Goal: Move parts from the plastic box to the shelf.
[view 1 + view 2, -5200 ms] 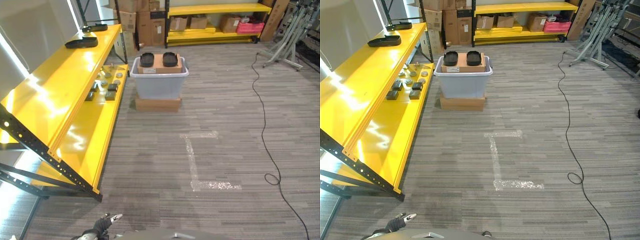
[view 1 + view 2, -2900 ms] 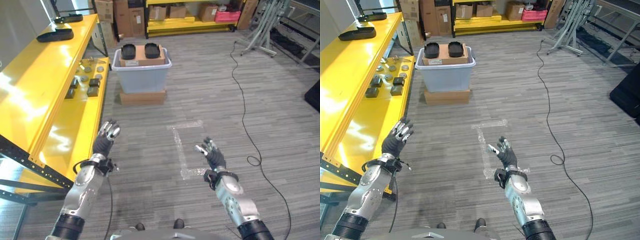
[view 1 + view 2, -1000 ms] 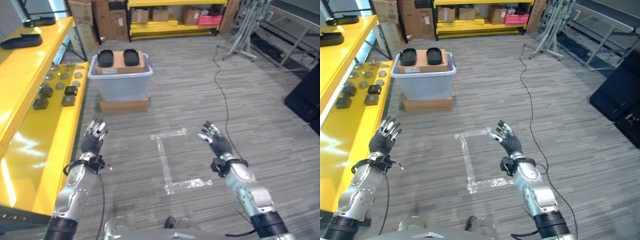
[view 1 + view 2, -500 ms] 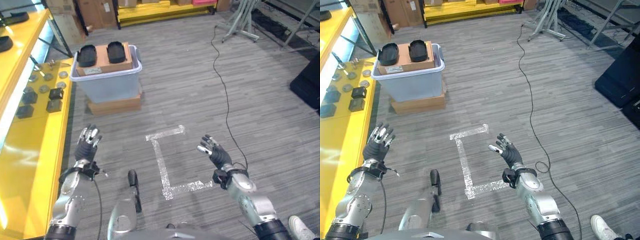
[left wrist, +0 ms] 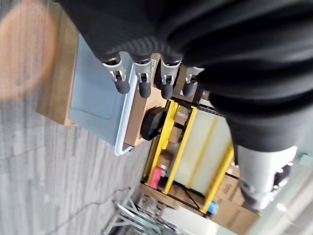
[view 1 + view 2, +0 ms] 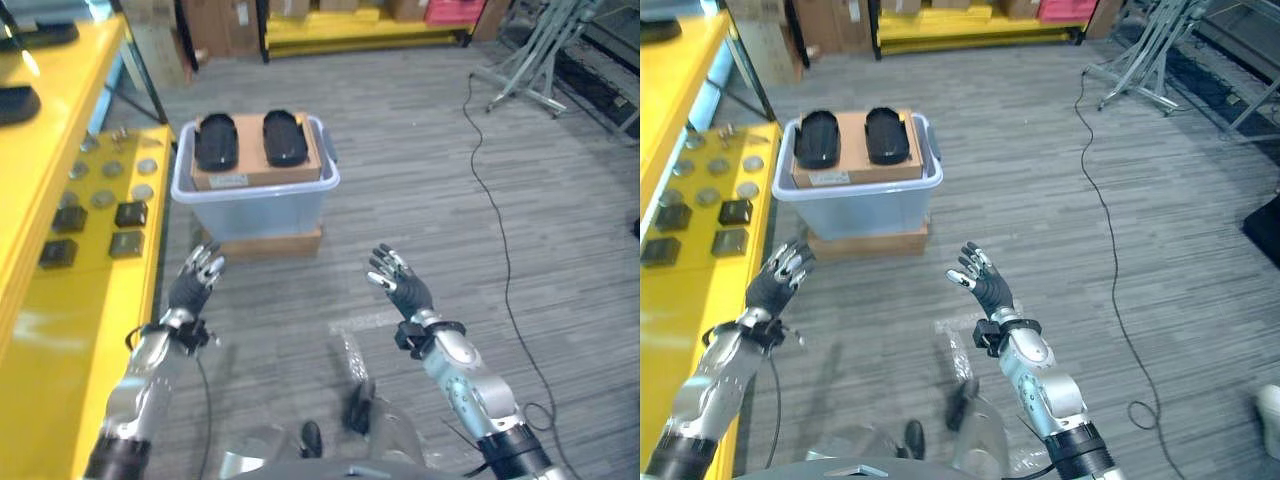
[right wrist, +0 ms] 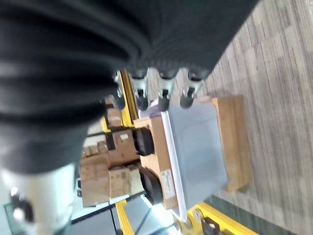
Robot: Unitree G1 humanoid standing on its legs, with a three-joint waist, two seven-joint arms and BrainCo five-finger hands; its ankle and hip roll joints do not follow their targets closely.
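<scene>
Reaching forward, I hold my left hand (image 6: 193,283) and right hand (image 6: 401,289) raised, fingers spread, empty, short of the plastic box (image 6: 255,195) whose black parts (image 6: 215,141) sit on top.

Before me the floor (image 6: 420,190) is grey carpet in fine stripes of lighter and darker grey, running across the whole room. Pale tape marks (image 6: 952,330) are stuck to it near me. At the far wall stands a yellow rack (image 6: 360,20) with dark uprights, its low shelves loaded with cardboard boxes (image 6: 215,25) and a pink crate (image 6: 450,10). More brown boxes are stacked on the floor at the far left. At the far right, grey metal stands (image 6: 535,60) with splayed legs rest on the carpet, and a dark case (image 6: 1265,225) sits by the right edge. The light is even and bright, glinting off the yellow metal.
</scene>
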